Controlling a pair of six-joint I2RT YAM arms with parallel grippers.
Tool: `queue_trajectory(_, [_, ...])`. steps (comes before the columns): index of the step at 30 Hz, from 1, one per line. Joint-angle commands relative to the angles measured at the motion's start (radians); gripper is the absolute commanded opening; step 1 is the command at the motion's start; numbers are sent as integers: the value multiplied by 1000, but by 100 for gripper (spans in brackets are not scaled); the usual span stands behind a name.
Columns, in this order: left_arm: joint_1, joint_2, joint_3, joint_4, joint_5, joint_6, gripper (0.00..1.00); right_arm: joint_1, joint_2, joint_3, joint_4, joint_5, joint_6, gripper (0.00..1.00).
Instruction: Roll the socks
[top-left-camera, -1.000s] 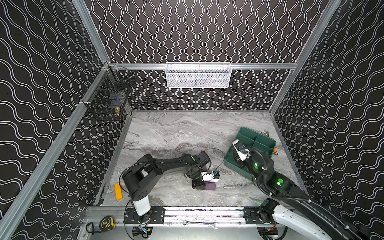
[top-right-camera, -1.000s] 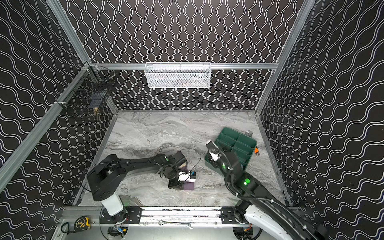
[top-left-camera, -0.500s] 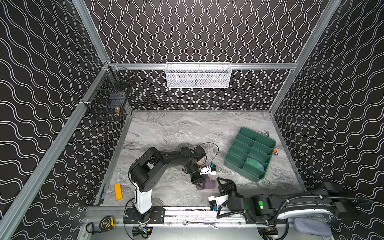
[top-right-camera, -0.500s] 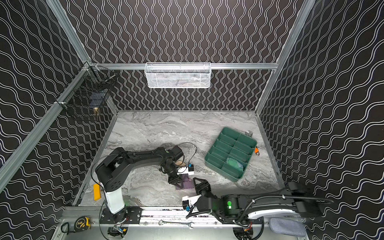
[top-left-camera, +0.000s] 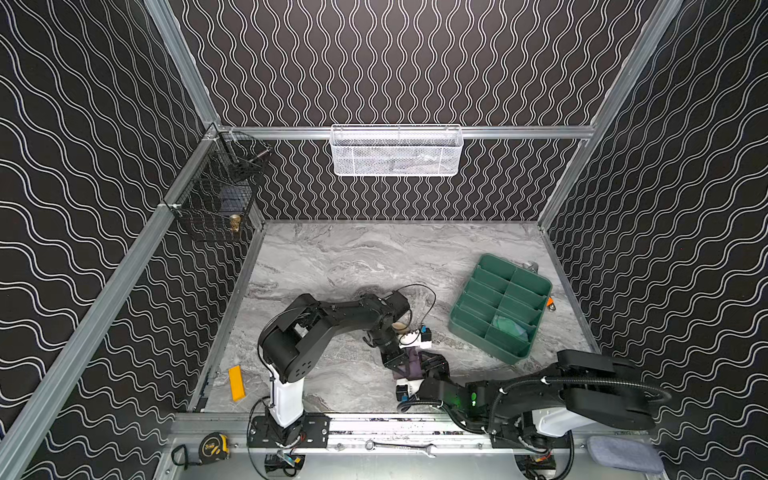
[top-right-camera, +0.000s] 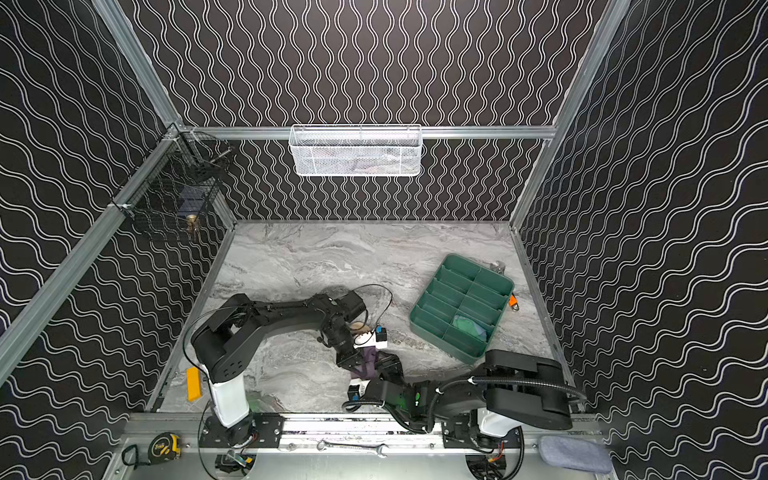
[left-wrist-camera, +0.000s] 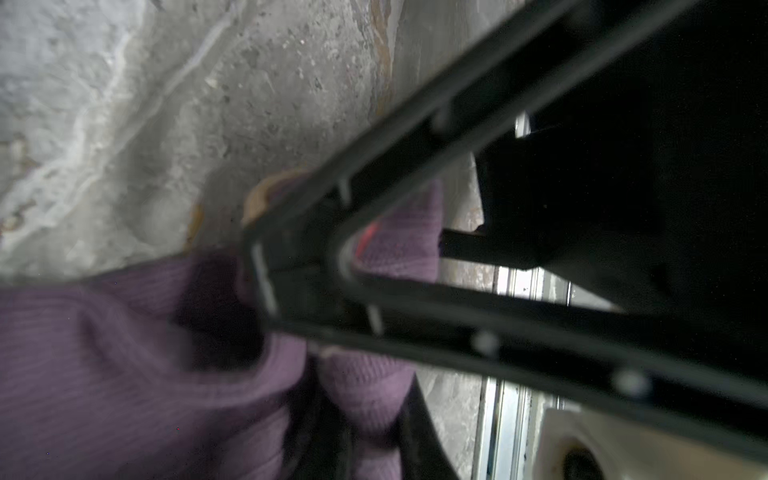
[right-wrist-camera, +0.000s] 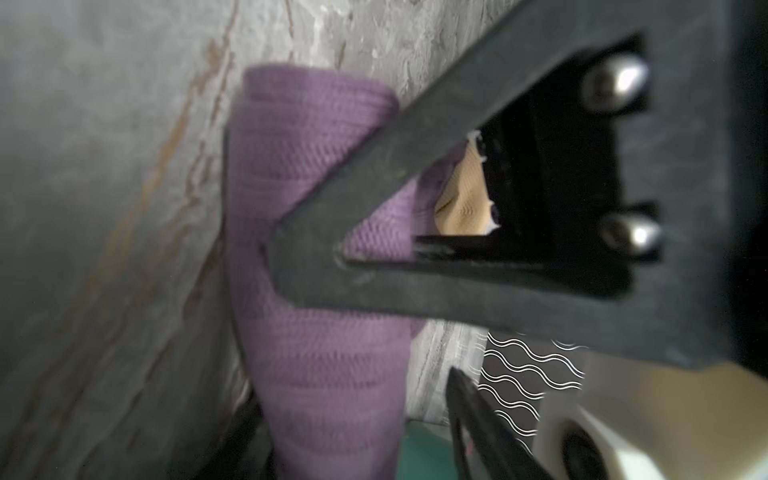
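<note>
A purple ribbed sock, rolled into a tube with peach fabric at one end, lies on the marble table near the front. My left gripper is shut on its purple fabric. My right gripper reaches in from the front right. It is open, with its fingers on either side of the roll, one close against it and the other apart. A blue-green sock bundle lies in a compartment of the green tray.
The green divided tray stands at the right, with a small orange item beside it. A yellow block lies front left. Wire baskets hang on the back wall and left wall. A grey pad sits on the front rail.
My right arm swung from over the green tray down to the front edge, then up to the purple sock, its jaws now around the roll. The left gripper kept hold of the sock.
</note>
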Motion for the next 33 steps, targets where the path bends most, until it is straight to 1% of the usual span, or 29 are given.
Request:
queue_trajectory(1, [0, 18, -17, -82, -190, -6, 0, -9, 41, 4, -47, -145, 14, 47])
queue_trajectory(6, [-1, 4, -11, -64, -207, -20, 0, -8, 56, 58, -227, -181, 106, 17])
queue_trajectory(7, [-1, -4, -9, -57, -214, -28, 3, -7, 56, 74, -270, -191, 122, 13])
queue_trajectory(8, [-1, -15, -10, -47, -216, -37, 14, -7, 62, 91, -312, -195, 139, 9])
queue_trajectory(10, [0, -35, -5, -34, -224, -55, 22, -7, 72, 120, -378, -196, 170, 1])
queue_trajectory(15, [23, -129, 24, -6, -329, -158, 26, -5, 82, 195, -571, -199, 283, 0])
queue_trajectory(18, [35, -209, 16, 46, -478, -235, 30, -1, 68, 236, -683, -201, 342, 0])
queue_trajectory(19, [36, -221, 11, 62, -546, -252, 30, 2, 59, 244, -708, -202, 354, 0])
queue_trajectory(22, [38, -189, 18, 78, -637, -261, 26, 12, 34, 263, -763, -209, 365, 0])
queue_trajectory(25, [38, -95, 48, 69, -650, -277, 22, 16, 25, 292, -813, -210, 367, 0])
queue_trajectory(27, [37, -37, 57, 84, -629, -289, 19, 18, 24, 315, -846, -209, 364, 1])
queue_trajectory(30, [35, 14, 57, 125, -600, -304, 18, 27, 17, 348, -889, -216, 352, 2])
queue_trajectory(33, [25, 42, 81, 142, -566, -295, 17, 38, 4, 390, -928, -273, 313, 2])
